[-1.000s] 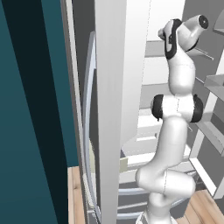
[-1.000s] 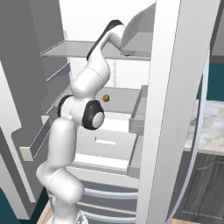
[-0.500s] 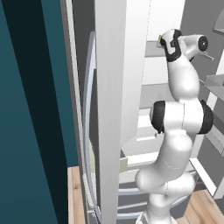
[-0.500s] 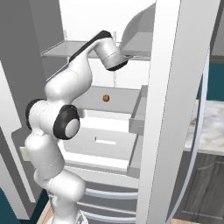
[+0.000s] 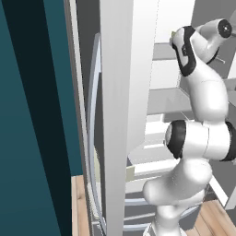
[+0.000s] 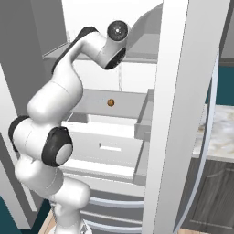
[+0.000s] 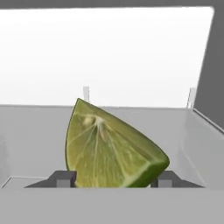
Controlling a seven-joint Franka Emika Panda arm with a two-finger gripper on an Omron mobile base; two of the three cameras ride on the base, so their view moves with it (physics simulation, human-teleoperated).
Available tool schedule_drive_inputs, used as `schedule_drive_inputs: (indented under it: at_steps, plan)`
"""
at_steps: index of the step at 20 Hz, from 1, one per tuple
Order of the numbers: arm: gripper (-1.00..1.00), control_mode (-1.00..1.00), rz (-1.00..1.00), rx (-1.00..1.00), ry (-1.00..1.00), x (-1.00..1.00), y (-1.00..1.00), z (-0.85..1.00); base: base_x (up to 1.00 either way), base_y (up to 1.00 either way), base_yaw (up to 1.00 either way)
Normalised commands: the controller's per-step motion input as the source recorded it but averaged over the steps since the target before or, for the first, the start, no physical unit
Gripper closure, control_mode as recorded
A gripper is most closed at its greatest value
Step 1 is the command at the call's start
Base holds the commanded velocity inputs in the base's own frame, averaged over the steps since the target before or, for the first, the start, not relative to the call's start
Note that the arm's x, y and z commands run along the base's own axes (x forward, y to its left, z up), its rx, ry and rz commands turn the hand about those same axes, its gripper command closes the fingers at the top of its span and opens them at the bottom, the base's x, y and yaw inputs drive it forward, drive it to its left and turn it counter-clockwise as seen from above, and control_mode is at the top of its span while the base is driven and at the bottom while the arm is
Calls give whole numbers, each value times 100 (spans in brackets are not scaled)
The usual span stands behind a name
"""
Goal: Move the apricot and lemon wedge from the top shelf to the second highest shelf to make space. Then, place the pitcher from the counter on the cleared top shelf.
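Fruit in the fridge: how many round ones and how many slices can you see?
Round fruit: 1, the apricot on the second shelf.
Slices: 1, the lemon wedge between the claw fingertips.
Total: 2

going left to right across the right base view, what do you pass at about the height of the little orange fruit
robot arm → apricot on the fridge shelf → white fridge door edge → marbled counter
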Motion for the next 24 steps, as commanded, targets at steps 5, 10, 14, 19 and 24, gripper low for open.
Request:
schedule_drive_inputs:
  at_steps: [5,10,14,19,24]
  plan:
    - [100,-100,0,-15,-8,-100,45,-46,0,0,0]
    - [100,-100,0,-10,-11,-100,33,-54,0,0,0]
    - [100,-100,0,-6,2,-100,4,-40,0,0,0]
    - [100,-100,0,-5,13,-98,0,-57,0,0,0]
    - [100,-100,0,-3,11,-48,4,-86,0,0,0]
